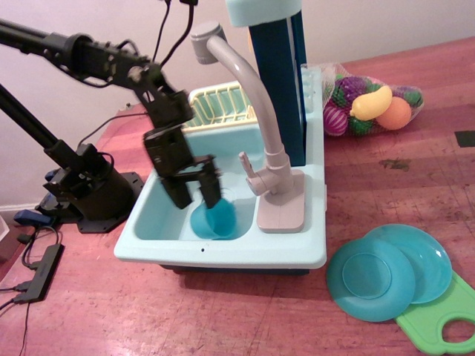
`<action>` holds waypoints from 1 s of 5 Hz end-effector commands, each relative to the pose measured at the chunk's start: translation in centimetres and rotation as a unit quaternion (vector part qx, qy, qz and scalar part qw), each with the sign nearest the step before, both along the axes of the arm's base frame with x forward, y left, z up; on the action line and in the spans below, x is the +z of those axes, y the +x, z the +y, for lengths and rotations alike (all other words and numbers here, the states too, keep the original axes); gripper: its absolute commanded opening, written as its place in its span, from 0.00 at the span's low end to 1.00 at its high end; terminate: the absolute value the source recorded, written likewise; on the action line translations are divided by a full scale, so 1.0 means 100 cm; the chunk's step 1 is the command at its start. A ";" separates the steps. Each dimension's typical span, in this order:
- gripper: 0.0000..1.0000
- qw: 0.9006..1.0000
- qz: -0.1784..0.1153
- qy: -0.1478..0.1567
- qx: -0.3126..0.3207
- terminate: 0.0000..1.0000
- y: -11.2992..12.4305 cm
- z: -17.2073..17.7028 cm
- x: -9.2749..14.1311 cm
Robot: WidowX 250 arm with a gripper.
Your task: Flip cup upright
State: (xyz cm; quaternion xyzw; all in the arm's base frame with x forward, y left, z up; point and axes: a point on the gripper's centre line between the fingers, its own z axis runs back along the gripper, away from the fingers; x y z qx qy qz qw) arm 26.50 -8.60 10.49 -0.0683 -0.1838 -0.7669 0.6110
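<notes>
The gripper (pixel 194 191) is hanging down into the sink (pixel 156 222), and its jaws are standing apart, released, with open space between the two dark fingers. The cup (pixel 214 220) is sitting in the sink basin, toward the front wall and just left of the faucet (pixel 256 111) base. It is lying right below the gripper's right finger, which is reaching down to the cup's upper edge; whether finger and cup are actually touching is hard to tell, since the arm is showing a bit of motion blur. The cup's exact tilt is also hard to judge from this angle, and its handle is not showing.

The arm (pixel 96 59) is stretching in from the left of the sink, over the basin's back corner. A pale yellow dish rack (pixel 215 104) is sitting at the back of the sink, behind the gripper. A dark blue column (pixel 278 74) is rising just right of the faucet.

On the counter (pixel 386 193), right of the sink's front corner, two teal plates (pixel 386 271) are overlapping, with a green board (pixel 441 319) tucked under them. Behind the sink to the right, a net bag of toy food (pixel 371 104) is resting on the counter.

No brand, label or writing is showing anywhere readable.
</notes>
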 end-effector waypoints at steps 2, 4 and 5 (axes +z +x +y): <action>0.00 1.000 -0.003 0.019 0.023 0.00 -0.021 -0.001 0.005; 1.00 0.998 -0.005 0.007 0.057 0.00 -0.031 0.003 0.014; 1.00 0.994 -0.060 0.003 0.087 1.00 -0.026 0.021 0.055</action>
